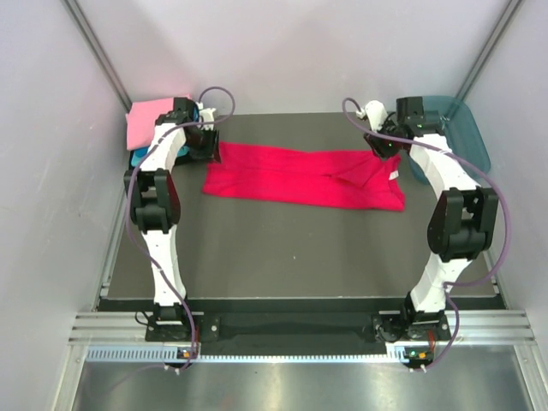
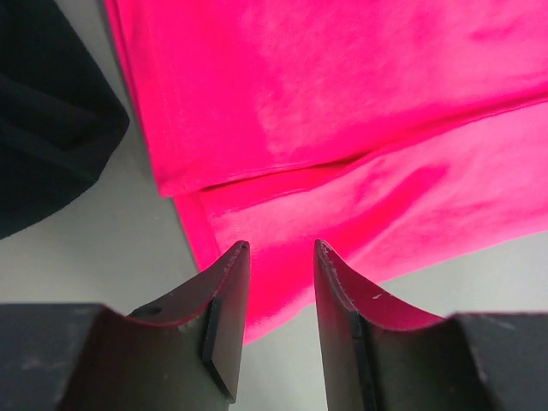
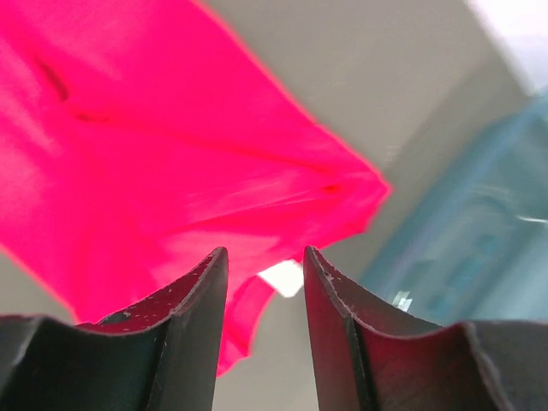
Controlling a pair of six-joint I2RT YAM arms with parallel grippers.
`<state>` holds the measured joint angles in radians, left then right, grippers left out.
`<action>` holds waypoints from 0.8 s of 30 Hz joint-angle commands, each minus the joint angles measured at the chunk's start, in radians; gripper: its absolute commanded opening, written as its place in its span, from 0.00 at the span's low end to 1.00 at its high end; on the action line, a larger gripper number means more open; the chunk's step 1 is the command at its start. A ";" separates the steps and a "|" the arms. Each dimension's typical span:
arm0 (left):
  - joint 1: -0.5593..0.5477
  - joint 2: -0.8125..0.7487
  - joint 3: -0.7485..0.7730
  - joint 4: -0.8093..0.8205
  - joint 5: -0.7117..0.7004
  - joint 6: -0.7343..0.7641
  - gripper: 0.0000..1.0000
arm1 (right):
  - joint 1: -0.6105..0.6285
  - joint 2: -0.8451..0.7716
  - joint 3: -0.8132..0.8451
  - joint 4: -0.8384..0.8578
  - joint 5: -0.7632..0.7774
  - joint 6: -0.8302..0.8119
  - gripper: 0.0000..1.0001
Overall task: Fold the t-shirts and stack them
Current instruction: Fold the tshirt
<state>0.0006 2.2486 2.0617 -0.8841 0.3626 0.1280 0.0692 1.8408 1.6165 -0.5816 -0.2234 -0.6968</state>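
The crimson-red t-shirt (image 1: 300, 175) lies folded into a long band across the far half of the table. My left gripper (image 1: 208, 147) hovers over its left end, open, with nothing between the fingers; in the left wrist view the red t-shirt (image 2: 342, 128) shows two layered edges beyond the left gripper (image 2: 278, 257). My right gripper (image 1: 385, 147) is over the right end, open and empty. The right wrist view shows the red t-shirt (image 3: 154, 145) and its white label (image 3: 287, 278) ahead of the right gripper (image 3: 264, 257). A black t-shirt (image 2: 43, 111) lies to the left.
A light pink t-shirt (image 1: 150, 120) rests on a turquoise one (image 1: 137, 158) at the far left corner. A translucent teal tub (image 1: 462, 128) stands at the far right, also seen as the tub (image 3: 479, 257) beside the right fingers. White walls enclose the table.
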 commanded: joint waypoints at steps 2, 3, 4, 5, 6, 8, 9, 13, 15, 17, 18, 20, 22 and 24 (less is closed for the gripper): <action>0.004 0.025 0.008 0.022 -0.033 0.012 0.41 | 0.023 -0.043 -0.050 -0.083 -0.085 0.000 0.41; 0.004 0.040 0.041 0.017 -0.040 0.018 0.42 | 0.027 -0.046 -0.062 -0.083 -0.085 0.000 0.41; 0.004 0.070 0.060 0.008 -0.047 0.024 0.42 | 0.030 -0.046 -0.066 -0.084 -0.086 0.000 0.41; 0.004 0.083 0.083 -0.001 -0.059 0.031 0.42 | 0.030 -0.049 -0.064 -0.087 -0.088 0.000 0.41; 0.004 0.092 0.086 0.000 -0.060 0.036 0.41 | 0.032 -0.048 -0.063 -0.089 -0.088 0.000 0.41; 0.004 0.108 0.090 0.004 -0.065 0.041 0.41 | 0.035 -0.049 -0.058 -0.093 -0.088 -0.006 0.41; 0.004 0.114 0.094 0.004 -0.067 0.041 0.41 | 0.034 -0.049 -0.058 -0.093 -0.085 -0.007 0.41; 0.004 0.132 0.094 0.007 -0.070 0.036 0.40 | 0.034 -0.052 -0.064 -0.093 -0.080 -0.010 0.41; 0.004 0.137 0.092 0.005 -0.082 0.038 0.40 | 0.034 -0.052 -0.067 -0.092 -0.083 -0.010 0.41; 0.003 0.134 0.089 0.007 -0.091 0.042 0.39 | 0.034 -0.051 -0.067 -0.092 -0.085 -0.010 0.41; 0.004 0.134 0.089 0.007 -0.099 0.044 0.39 | 0.034 -0.048 -0.064 -0.089 -0.083 -0.010 0.41; 0.004 0.131 0.087 0.007 -0.109 0.045 0.39 | 0.034 -0.045 -0.063 -0.089 -0.085 -0.009 0.41; 0.004 0.126 0.086 0.013 -0.132 0.047 0.39 | 0.034 -0.037 -0.060 -0.087 -0.088 -0.007 0.41; 0.003 0.129 0.084 0.017 -0.142 0.048 0.40 | 0.034 -0.032 -0.053 -0.084 -0.090 -0.001 0.41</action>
<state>0.0010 2.3898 2.1143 -0.8856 0.2481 0.1600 0.0917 1.8366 1.5433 -0.6800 -0.2855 -0.6979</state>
